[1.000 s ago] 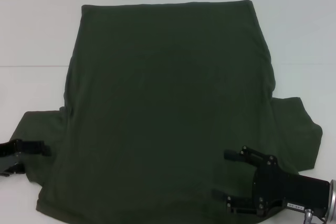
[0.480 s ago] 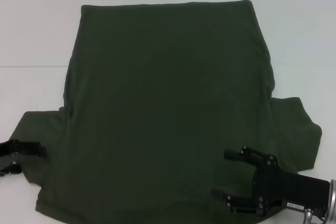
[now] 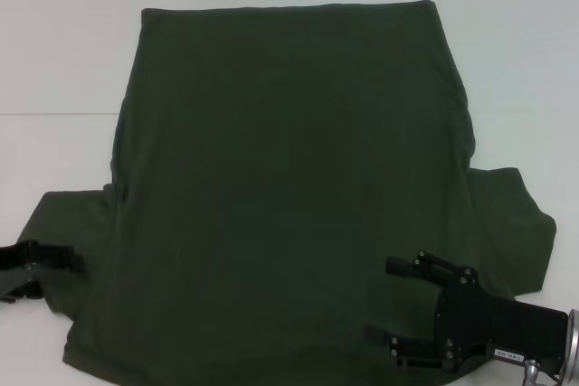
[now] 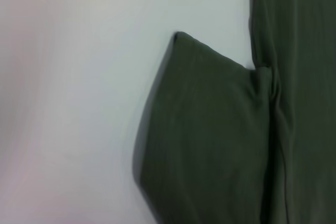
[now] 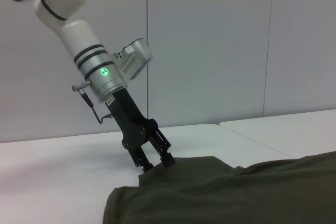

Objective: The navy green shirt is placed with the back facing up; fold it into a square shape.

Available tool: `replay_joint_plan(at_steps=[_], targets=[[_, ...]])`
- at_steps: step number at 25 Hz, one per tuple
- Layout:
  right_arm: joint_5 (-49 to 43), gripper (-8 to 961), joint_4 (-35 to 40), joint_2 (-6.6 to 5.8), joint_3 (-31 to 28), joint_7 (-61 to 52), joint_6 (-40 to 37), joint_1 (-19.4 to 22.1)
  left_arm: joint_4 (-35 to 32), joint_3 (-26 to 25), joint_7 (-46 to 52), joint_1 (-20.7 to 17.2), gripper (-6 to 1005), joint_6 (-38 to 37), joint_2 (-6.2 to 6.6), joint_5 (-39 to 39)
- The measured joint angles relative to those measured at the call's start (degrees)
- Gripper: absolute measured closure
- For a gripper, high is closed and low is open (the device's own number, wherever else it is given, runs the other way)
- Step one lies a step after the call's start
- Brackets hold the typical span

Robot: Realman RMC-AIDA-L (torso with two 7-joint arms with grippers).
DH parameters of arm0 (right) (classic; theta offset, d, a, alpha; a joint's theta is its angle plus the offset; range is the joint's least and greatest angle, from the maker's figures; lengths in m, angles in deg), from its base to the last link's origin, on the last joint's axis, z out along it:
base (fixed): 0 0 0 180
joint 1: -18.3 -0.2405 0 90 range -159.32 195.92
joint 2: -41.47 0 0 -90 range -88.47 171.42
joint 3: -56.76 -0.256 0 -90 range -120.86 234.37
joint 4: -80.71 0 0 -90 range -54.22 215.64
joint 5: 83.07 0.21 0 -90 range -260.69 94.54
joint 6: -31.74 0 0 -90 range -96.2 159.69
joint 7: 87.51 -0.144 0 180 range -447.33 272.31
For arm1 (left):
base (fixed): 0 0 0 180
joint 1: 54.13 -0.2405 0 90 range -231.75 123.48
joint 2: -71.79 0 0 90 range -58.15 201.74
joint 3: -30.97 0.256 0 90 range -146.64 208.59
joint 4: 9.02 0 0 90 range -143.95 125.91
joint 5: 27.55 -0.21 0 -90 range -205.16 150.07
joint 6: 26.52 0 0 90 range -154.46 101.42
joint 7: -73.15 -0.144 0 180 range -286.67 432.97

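The navy green shirt (image 3: 289, 187) lies flat and unfolded on the white table (image 3: 63, 61). The left gripper (image 3: 56, 257), fingers parted, has crept slightly at the left sleeve edge; the right gripper (image 3: 380, 300) stays spread above the shoulder end, so folding hasn't begun

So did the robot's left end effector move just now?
Barely. The left end effector stays at the tip of the shirt's left sleeve, having only wobbled a little along it; the right end effector sits over the shirt's near right corner.

White arm (image 5: 58, 11) with black bands; silver wrist (image 5: 105, 72), green light (image 5: 104, 71); black left gripper (image 5: 156, 162).
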Motion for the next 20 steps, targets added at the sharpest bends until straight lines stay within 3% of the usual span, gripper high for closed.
replay_joint_plan(at_steps=[20], targets=[[0.00,15,0.00,0.09,-0.06,0.00,-0.06,-0.45,-0.67,1.10,-0.09,0.92,256,-0.08,-0.40,-0.20]])
